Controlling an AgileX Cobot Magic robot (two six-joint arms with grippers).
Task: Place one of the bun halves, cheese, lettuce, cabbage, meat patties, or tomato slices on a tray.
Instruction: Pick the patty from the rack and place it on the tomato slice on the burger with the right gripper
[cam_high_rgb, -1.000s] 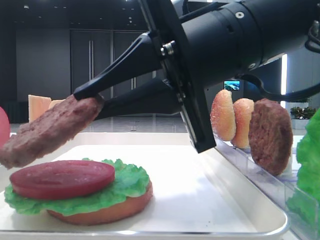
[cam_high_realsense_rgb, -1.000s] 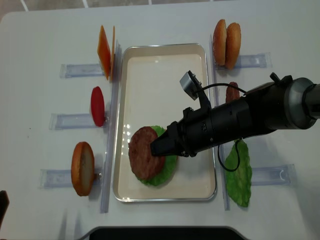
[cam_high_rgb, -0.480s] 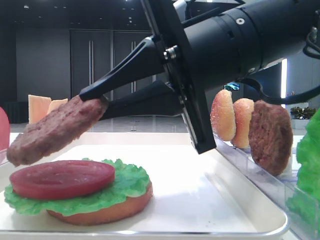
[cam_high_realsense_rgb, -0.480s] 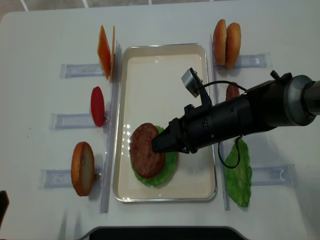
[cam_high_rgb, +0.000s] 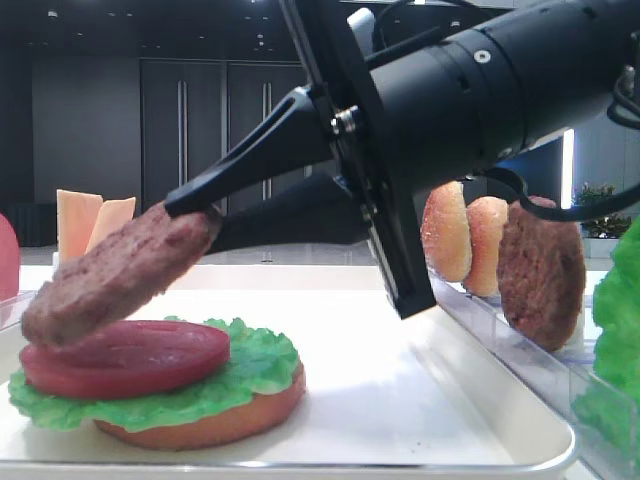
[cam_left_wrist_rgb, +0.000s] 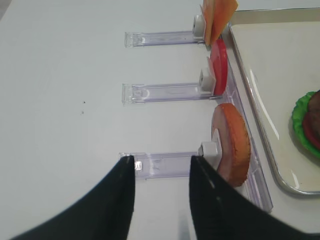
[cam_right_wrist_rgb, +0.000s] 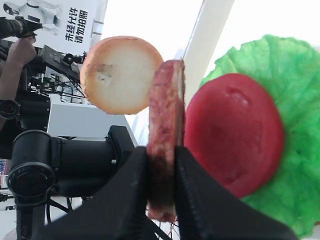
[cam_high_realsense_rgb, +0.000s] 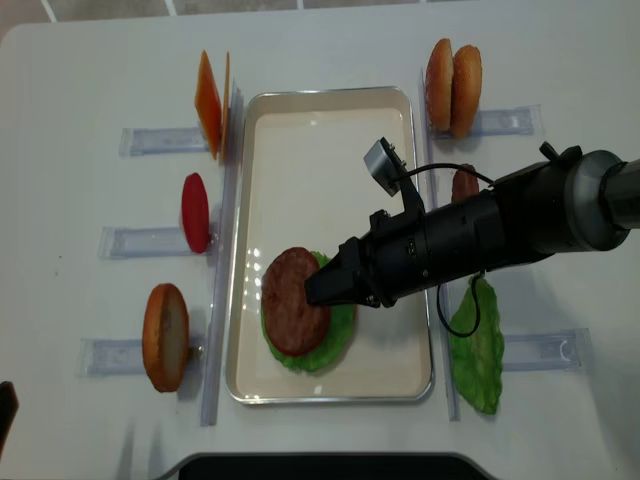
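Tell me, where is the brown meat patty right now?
In the overhead view the meat patty hangs tilted in the right gripper, low over the tomato slice and lettuce at the tray's near end.

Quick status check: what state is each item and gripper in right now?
Meat patty: tilted, low edge at the tomato slice, gripped.
Right gripper: shut on the patty.
Left gripper: open, holding nothing.
Tomato slice: flat on lettuce.
Lettuce: on bun half.
Bun half: flat on tray.
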